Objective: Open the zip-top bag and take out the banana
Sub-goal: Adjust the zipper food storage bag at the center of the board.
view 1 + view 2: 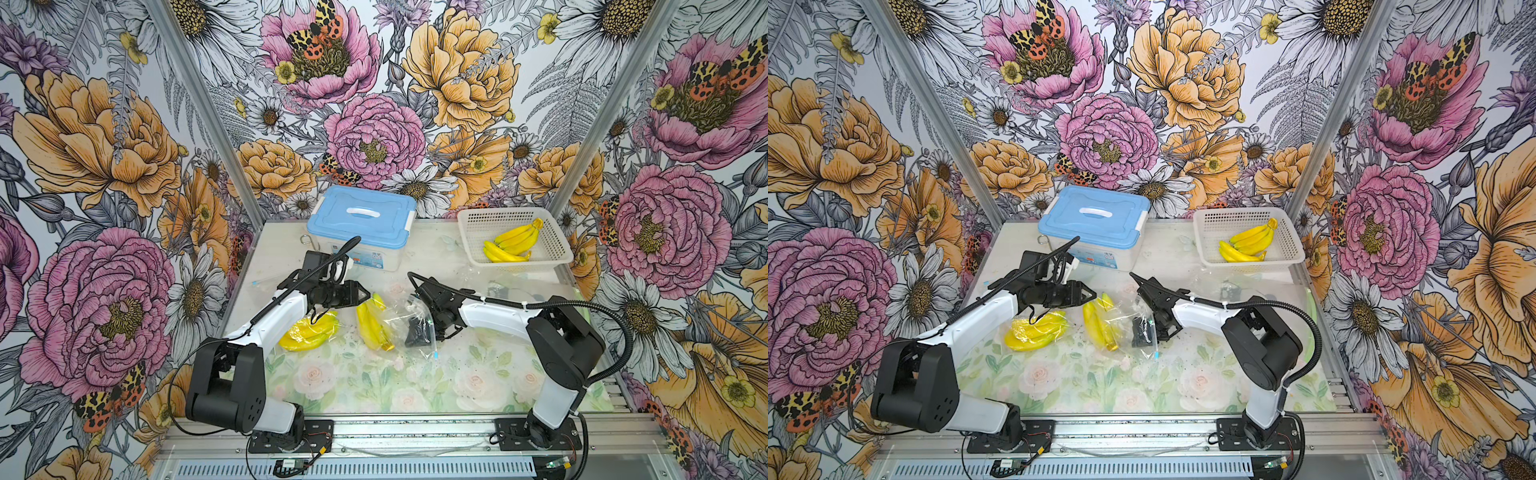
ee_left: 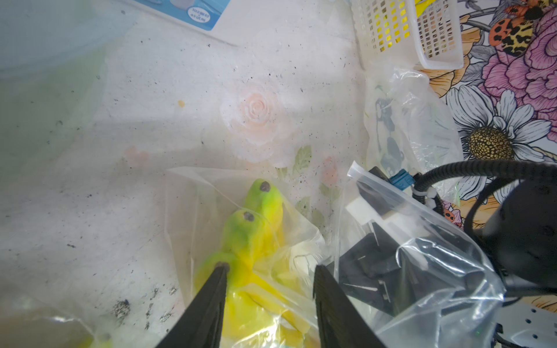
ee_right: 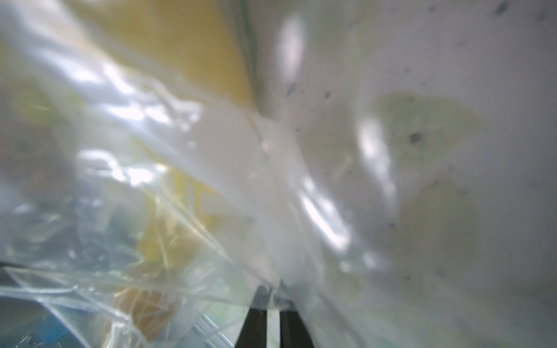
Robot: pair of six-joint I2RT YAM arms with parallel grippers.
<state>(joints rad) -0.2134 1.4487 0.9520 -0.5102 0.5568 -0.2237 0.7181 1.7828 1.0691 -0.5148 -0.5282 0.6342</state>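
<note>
Straddles the banana bunch (image 2: 259,241) with the left hand (image 2: 271,268), spread apart, held above the fruit. Pinches the clear zip-top bag (image 1: 397,318) around those bananas with the right hand (image 3: 272,313), squeezed together on the plastic, just beside them on the tabletop (image 1: 374,386).

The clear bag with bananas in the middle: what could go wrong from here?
1. The left gripper straddles the bananas, jaws open, where film looks draped over them; closing could pinch plastic, dragging the bag along.
2. The right gripper is shut on only a thin fold of bag; it might slip free.
3. Another bagged bunch lies close by and could get nudged.
</note>
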